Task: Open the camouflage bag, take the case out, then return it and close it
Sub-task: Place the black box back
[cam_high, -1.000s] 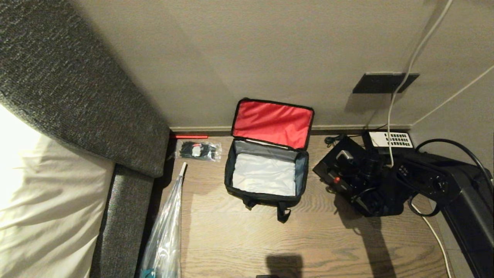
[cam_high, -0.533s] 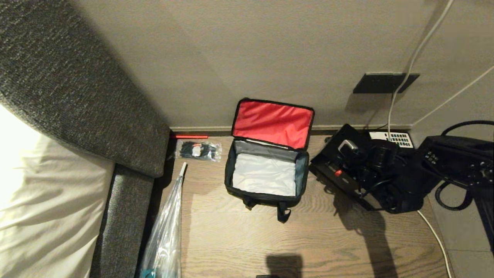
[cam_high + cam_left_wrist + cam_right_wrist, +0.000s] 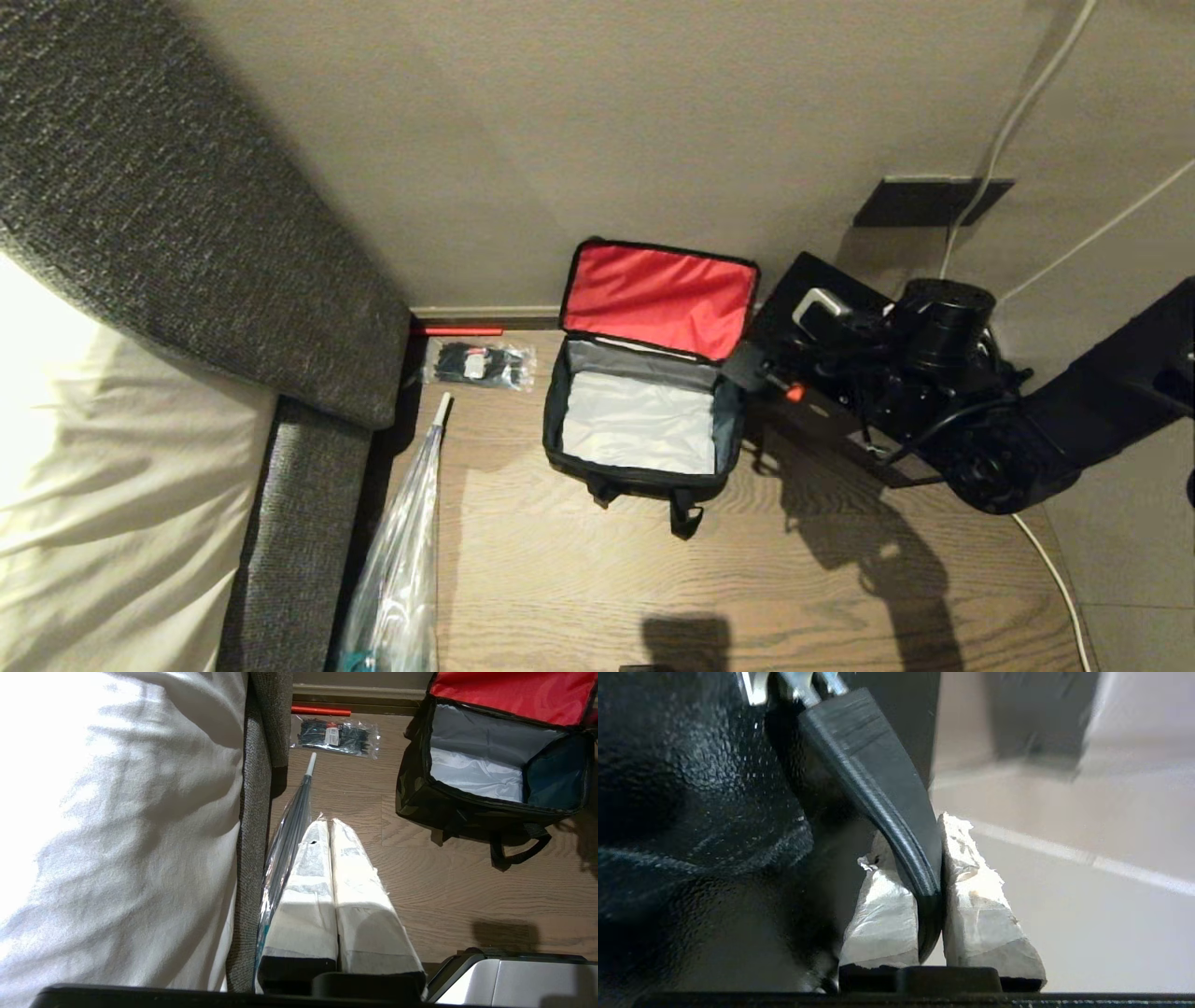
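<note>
Right gripper (image 3: 924, 877) pinched tight on the strap handle (image 3: 887, 807) of the case (image 3: 822, 373), black box hanging up off the floor just right of the camouflage bag (image 3: 644, 420). Bag wide open on the wooden floor (image 3: 653, 579), red lid up against the wall. Left gripper (image 3: 329, 833) squeezed shut with nothing inside, parked near the bed (image 3: 117, 826).

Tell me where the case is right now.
In the head view the case hangs off the floor at the right, beside the open camouflage bag, carried by the right gripper, which is shut on its strap handle.
</note>
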`<state>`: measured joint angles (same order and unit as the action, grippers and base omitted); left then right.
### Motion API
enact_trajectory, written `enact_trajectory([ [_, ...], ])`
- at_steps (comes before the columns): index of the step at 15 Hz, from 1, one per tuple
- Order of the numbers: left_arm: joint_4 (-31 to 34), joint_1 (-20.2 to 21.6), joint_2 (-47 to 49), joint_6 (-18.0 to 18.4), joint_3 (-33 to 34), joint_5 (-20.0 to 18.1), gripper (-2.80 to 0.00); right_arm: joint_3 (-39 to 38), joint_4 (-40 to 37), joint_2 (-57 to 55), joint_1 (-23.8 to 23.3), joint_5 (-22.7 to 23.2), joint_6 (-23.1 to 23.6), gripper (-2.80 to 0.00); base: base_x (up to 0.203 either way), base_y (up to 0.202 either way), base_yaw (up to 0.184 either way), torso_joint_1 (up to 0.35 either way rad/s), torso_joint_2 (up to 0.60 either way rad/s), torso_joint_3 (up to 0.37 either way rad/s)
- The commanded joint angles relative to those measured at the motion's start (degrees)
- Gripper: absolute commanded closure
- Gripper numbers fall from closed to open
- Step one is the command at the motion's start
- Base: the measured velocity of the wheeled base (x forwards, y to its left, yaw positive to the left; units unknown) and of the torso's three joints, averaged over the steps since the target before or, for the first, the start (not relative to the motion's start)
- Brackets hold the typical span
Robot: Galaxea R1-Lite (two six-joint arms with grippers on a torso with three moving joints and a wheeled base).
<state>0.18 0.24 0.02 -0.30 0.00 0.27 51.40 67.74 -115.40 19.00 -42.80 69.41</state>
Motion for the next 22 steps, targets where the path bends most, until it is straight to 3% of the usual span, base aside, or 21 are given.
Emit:
enact_trajectory([
  [1, -0.01, 0.02, -0.11, -0.05, 0.12, 0.0, 0.0, 1.09, -0.75, 3.51, 3.43, -0.35, 1.33, 0.0, 0.0, 0.0, 0.0, 0.0, 0.0, 0.0],
  [8, -0.01, 0.06, -0.11, -0.05, 0.18, 0.0, 0.0, 7.77, -6.02, 2.21, 10.73, -0.18, 1.43, 0.0, 0.0, 0.0, 0.0, 0.0, 0.0, 0.0],
  [17, -0.01, 0.02, -0.11, -0.05, 0.17, 0.08, 0.0, 18.07, -7.46, -5.88, 16.17, 0.63, -1.02, 0.0, 0.0, 0.0, 0.0, 0.0, 0.0, 0.0],
  [22, -0.01, 0.02, -0.11, -0.05, 0.13, 0.08, 0.0, 23.48, -9.72, -9.11, 18.68, 3.63, -2.49, 0.0, 0.0, 0.0, 0.0, 0.0, 0.0, 0.0],
])
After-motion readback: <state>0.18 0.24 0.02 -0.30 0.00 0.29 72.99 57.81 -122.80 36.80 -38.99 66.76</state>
